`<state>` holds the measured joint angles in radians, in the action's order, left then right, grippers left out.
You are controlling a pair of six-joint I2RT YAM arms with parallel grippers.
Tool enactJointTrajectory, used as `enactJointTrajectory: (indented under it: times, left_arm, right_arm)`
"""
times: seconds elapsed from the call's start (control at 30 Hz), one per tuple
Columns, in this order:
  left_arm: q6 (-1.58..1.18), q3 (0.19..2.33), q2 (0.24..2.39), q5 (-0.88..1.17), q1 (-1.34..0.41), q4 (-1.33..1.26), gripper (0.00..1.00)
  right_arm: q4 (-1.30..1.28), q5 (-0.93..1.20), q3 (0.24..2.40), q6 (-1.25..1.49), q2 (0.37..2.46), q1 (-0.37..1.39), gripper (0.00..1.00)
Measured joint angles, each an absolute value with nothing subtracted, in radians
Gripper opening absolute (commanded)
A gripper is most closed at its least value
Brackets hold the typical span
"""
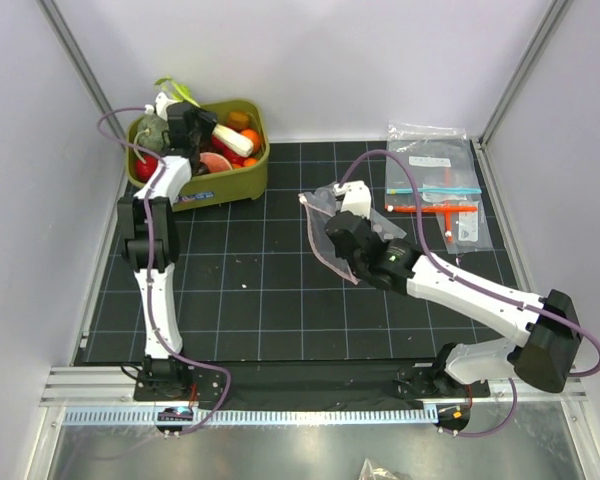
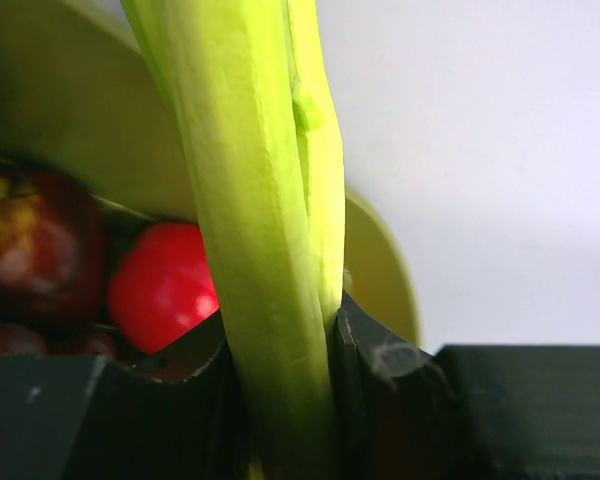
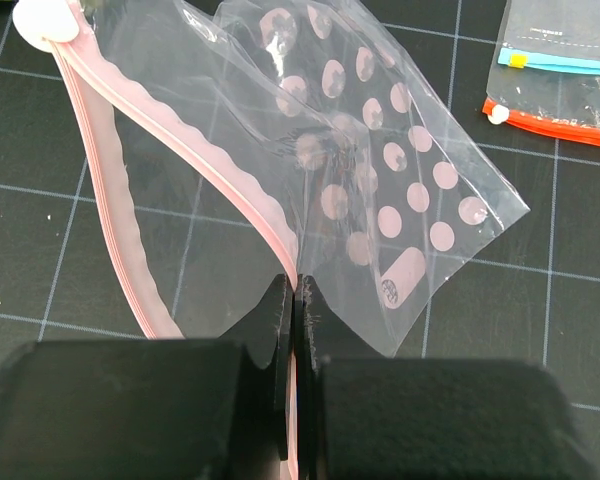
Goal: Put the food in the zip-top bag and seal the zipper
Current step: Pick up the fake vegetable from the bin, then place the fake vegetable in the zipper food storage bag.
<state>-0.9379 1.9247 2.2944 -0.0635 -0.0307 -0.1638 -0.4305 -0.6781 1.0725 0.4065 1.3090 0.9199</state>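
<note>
My left gripper (image 1: 185, 112) is over the olive-green bin (image 1: 242, 182) and is shut on the green leek stalk (image 2: 265, 250), which stands up between its fingers (image 2: 380, 360); the leek's leaf tips (image 1: 177, 90) show above the bin. A red tomato (image 2: 160, 285) and a dark fruit (image 2: 30, 245) lie behind it. My right gripper (image 3: 294, 300) is shut on one lip of the zip-top bag (image 3: 380, 190), on its pink zipper (image 3: 255, 215). The bag's mouth gapes open to the left. In the top view the bag (image 1: 325, 225) is at mid-table.
The bin holds more toy food (image 1: 232, 140), red, orange and white pieces. Flat clear bags with blue and orange strips (image 1: 435, 190) lie at the back right of the black grid mat (image 1: 260, 300). Grey walls close in the sides and back.
</note>
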Motion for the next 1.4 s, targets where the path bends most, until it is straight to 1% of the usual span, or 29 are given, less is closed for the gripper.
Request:
enactJointTrajectory:
  times: [0.17,0.3,0.43,0.47,0.57,0.67,0.87,1.0,1.17,1.3,1.4]
  left_arm:
    - [-0.94,1.935,2.232,0.041,-0.031,-0.132,0.12]
    - [-0.957,1.935,2.168,0.103,-0.036,-0.099,0.11]
    - [-0.996,1.886,2.069,0.153,-0.063,-0.093,0.09]
    - [-0.999,1.865,2.038,0.16,-0.079,-0.092,0.07]
    - [-1.012,1.775,1.938,0.174,-0.147,-0.095,0.0]
    - [-1.049,1.658,1.84,0.204,-0.224,-0.133,0.0]
    - [-1.141,1.251,1.551,0.243,-0.327,-0.283,0.0]
    - [-1.083,1.006,1.281,0.17,-0.388,-0.314,0.0]
    - [-0.881,0.819,0.97,0.01,-0.561,-0.386,0.0]
    - [-0.71,0.691,0.879,-0.112,-0.644,-0.467,0.0]
    - [-0.622,0.588,0.87,-0.19,-0.664,-0.509,0.0]
  right_arm:
    - [-0.419,-0.675,1.06,0.407,1.281,0.907,0.01]
    - [-0.412,-0.64,1.06,0.409,1.281,0.892,0.01]
    - [-0.41,-0.598,1.06,0.419,1.281,0.876,0.01]
    - [-0.405,-0.591,1.056,0.422,1.281,0.871,0.01]
    - [-0.397,-0.574,1.047,0.426,1.281,0.858,0.01]
    - [-0.389,-0.554,1.037,0.443,1.28,0.834,0.01]
    - [-0.38,-0.479,1.034,0.49,1.28,0.785,0.01]
    - [-0.371,-0.415,1.031,0.517,1.281,0.773,0.01]
    - [-0.368,-0.294,1.031,0.55,1.28,0.772,0.01]
    - [-0.334,-0.22,1.008,0.57,1.26,0.772,0.01]
    - [-0.29,-0.161,0.974,0.598,1.232,0.772,0.01]
